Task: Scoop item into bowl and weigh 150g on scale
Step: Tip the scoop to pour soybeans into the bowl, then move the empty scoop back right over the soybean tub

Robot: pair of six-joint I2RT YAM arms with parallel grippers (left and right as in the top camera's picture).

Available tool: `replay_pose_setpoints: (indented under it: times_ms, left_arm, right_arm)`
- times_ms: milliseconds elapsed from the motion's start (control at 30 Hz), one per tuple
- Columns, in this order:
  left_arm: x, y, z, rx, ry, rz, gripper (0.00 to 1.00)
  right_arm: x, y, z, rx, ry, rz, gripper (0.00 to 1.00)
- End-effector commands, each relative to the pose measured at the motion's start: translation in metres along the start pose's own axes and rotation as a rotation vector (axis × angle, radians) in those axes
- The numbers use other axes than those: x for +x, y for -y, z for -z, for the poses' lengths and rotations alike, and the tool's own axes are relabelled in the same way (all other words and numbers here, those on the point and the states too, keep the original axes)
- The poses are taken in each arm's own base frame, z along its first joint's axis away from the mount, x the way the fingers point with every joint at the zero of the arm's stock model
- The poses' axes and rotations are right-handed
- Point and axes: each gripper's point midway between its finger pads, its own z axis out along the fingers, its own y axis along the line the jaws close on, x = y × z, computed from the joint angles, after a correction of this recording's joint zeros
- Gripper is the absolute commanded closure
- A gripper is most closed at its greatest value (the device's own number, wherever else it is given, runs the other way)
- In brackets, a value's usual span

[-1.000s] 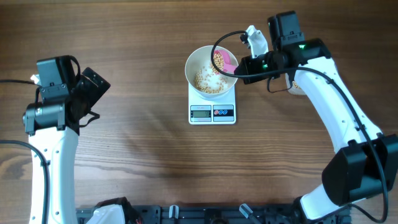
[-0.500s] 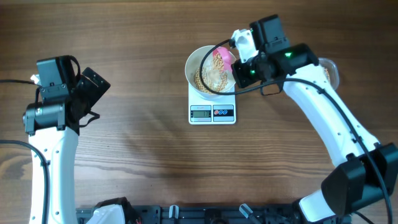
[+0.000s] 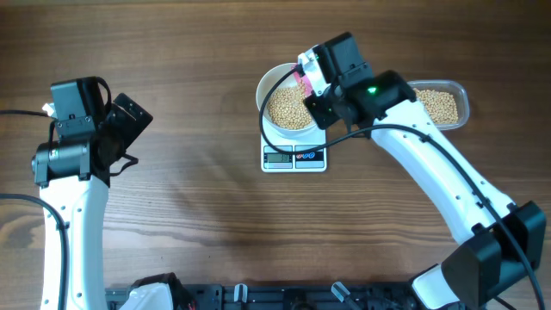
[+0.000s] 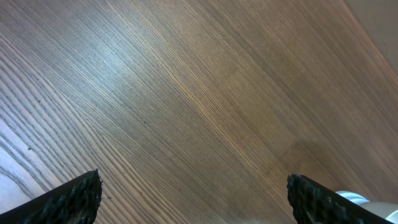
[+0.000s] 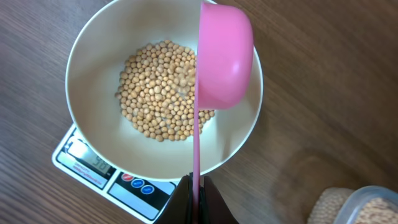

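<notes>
right gripper (image 5: pixel 196 200): clamped on pink scoop (image 5: pixel 225 56) handle, tipped above scale (image 5: pixel 81 158)
left gripper (image 4: pixel 193 194): jaws apart, empty, far left of scale
beans (image 5: pixel 158 93): in bowl (image 5: pixel 93 68) on scale
risk: scoop clips bowl rim, skews reading; full scoops overshoot target

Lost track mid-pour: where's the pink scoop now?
In the right wrist view, the pink scoop is tipped on edge over the bowl's right half, above the beans.

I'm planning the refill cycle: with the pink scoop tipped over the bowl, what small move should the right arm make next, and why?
Probably level the pink scoop and swing it toward the tub. It hangs tipped in the right gripper, apparently empty; beans only cover the bottom of the bowl; the scale reading is in the 30s.
</notes>
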Motion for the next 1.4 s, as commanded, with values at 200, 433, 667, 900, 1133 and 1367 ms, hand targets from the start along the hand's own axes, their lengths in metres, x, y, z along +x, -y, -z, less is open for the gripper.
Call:
replay_pose_setpoints:
  times_ms: [200, 433, 667, 900, 1133, 1367]
  left_arm:
    - [-0.002, -0.004, -0.001, -0.016, 0.005, 0.003, 0.0]
    - [-0.002, -0.004, -0.001, -0.017, 0.005, 0.004, 0.0]
    - [-0.002, -0.004, -0.001, -0.016, 0.005, 0.003, 0.0]
    - [-0.002, -0.004, -0.001, -0.016, 0.005, 0.003, 0.0]
    - [-0.002, -0.004, -0.001, -0.016, 0.005, 0.003, 0.0]
    - [-0.002, -0.004, -0.001, -0.016, 0.005, 0.003, 0.0]
  right_arm:
    - [-0.023, -0.005, 0.02, 0.114, 0.074, 0.156, 0.95]
    - [-0.027, -0.005, 0.024, 0.178, 0.074, 0.282, 0.96]
    - [-0.034, -0.024, 0.024, 0.064, 0.129, 0.103, 0.96]
    - [-0.059, 0.013, 0.081, -0.059, 0.338, -0.13, 0.96]
    - [-0.005, 0.118, 0.145, 0.009, 0.39, -0.382, 0.96]
    - [0.138, 0.216, 0.134, 0.292, 0.058, -0.685, 0.96]
